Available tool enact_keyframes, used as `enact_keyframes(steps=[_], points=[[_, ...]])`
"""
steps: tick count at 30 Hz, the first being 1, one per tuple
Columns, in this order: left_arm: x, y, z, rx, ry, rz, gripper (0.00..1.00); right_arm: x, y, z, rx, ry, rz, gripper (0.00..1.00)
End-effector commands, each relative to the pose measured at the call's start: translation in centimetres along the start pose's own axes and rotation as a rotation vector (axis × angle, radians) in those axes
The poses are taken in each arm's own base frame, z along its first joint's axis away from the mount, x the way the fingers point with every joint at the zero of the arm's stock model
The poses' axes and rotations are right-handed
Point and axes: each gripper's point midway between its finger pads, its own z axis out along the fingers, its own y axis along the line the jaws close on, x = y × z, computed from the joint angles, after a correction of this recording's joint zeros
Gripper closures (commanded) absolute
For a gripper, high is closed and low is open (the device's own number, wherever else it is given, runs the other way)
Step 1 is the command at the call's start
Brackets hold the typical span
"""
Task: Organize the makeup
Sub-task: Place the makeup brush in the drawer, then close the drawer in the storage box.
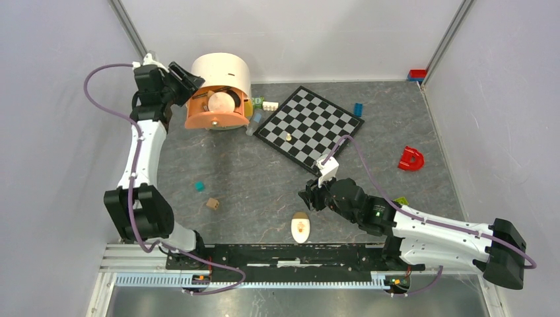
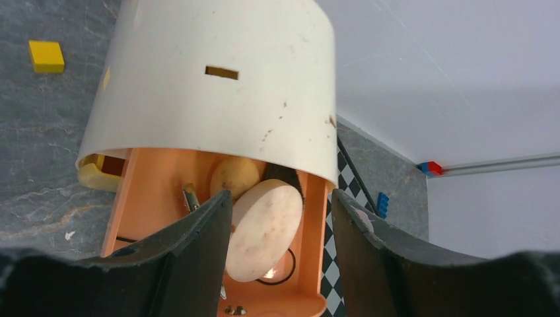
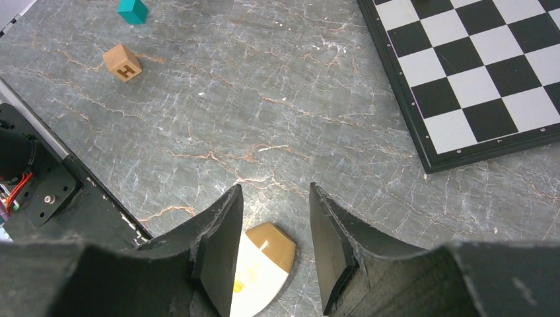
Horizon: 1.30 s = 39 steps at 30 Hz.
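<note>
Left gripper (image 2: 280,201) is released at the far-left corner of the worktop. Its jaws are apart, clear of the round peach compact (image 2: 264,228), which leans inside the orange tray (image 2: 148,191) under the cream hood (image 2: 211,99). Judgement: the tray serves as the storage slot. Right gripper (image 3: 274,195) hangs open beyond the cream oval (image 3: 261,264), which lies flat by the middle of the near edge. The jaws are clear of the oval.
</note>
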Motion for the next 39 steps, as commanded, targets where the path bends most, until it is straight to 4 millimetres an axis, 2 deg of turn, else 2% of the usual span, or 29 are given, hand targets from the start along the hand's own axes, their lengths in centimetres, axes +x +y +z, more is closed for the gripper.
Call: enact_keyframes(steps=[1,3,5,9,14,17,21,24,30,39], points=[[-3.5,-3.9,-4.2,0.064,-0.104,0.126,0.36,-1.3,0.5,-0.2,-0.018,-0.042,0.025,0.52],[-3.3,-4.2,-5.9,0.05,-0.12,0.164,0.36,-1.3,0.5,-0.2,-0.015,-0.043,0.024,0.52],[-2.2,-4.2,-7.5,0.026,-0.125,0.201,0.36,-1.4,0.4,-0.3,-0.013,-0.049,0.024,0.52],[1.9,-2.8,-10.4,-0.019,-0.1,0.25,0.36,-0.8,-0.1,-0.5,0.007,-0.028,0.007,0.52],[7.5,-1.3,-12.7,-0.059,-0.028,0.303,0.37,-0.5,-0.4,-0.5,0.016,-0.016,-0.01,0.52],[10.1,-0.2,-12.8,-0.083,0.005,0.309,0.37,-0.3,-0.6,-0.6,0.025,-0.013,-0.012,0.51],[12.7,1.2,-11.2,-0.119,0.086,0.327,0.39,-0.1,-0.7,-0.6,0.026,-0.01,-0.011,0.52],[12.9,1.7,-9.6,-0.137,0.114,0.371,0.41,0.2,-0.8,-0.7,0.028,-0.003,-0.014,0.51],[11.3,1.9,-7.1,-0.194,0.113,0.428,0.42,0.4,-1.3,-1.2,0.039,-0.006,-0.014,0.51],[10.3,1.8,-4.7,-0.202,0.109,0.434,0.47,0.6,-1.7,-1.4,0.049,-0.009,-0.011,0.5]])
